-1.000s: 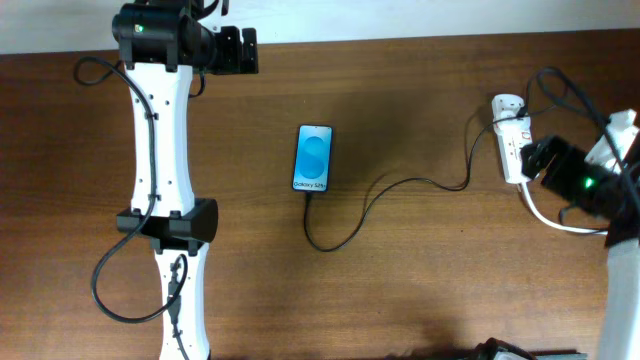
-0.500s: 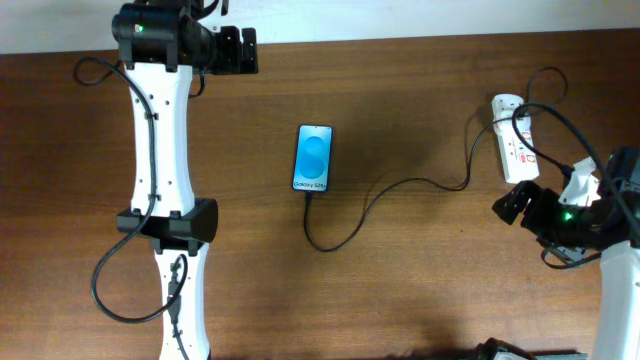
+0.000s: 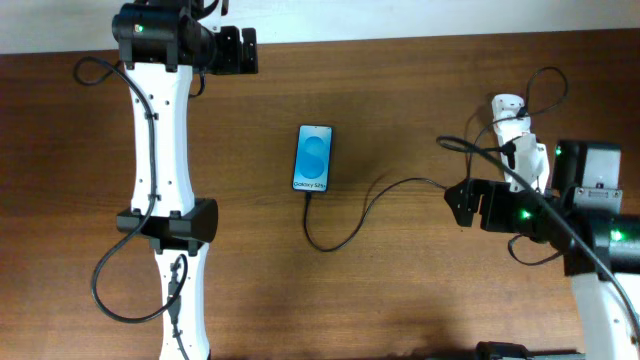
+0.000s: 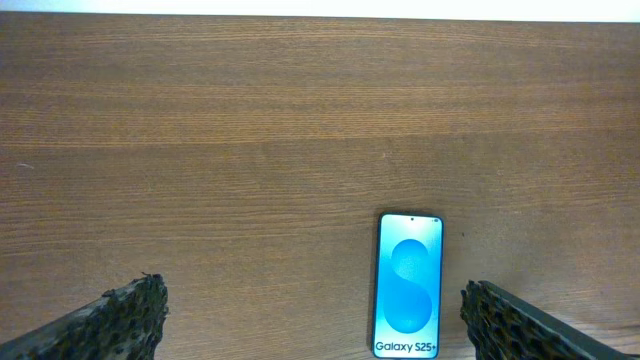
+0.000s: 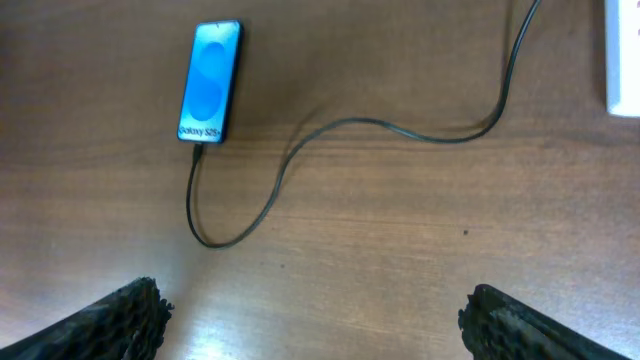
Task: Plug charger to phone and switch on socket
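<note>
Wooden desk [image 3: 420, 290]: charger [image 5: 345, 120] appears seated in phone [image 3: 313, 158]; socket [image 3: 533, 162] switch unreadable; left gripper [image 4: 315, 297], right gripper [image 5: 313, 295] spread, empty.

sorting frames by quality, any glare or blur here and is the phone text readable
Left wrist view: sharp, evenly lit; dark text on the slim blue-screened smartphone reads clearly, dark left fingers are cropped at the bottom corners. Right wrist view: pale glare on the brown wooden table lower left, phone text too small. Overhead view: even, no glare.

Blue-screened phone [image 3: 313, 159] flat on the table, black charger [image 3: 400, 181] at its bottom edge, white socket [image 3: 525, 150] well apart.
</note>
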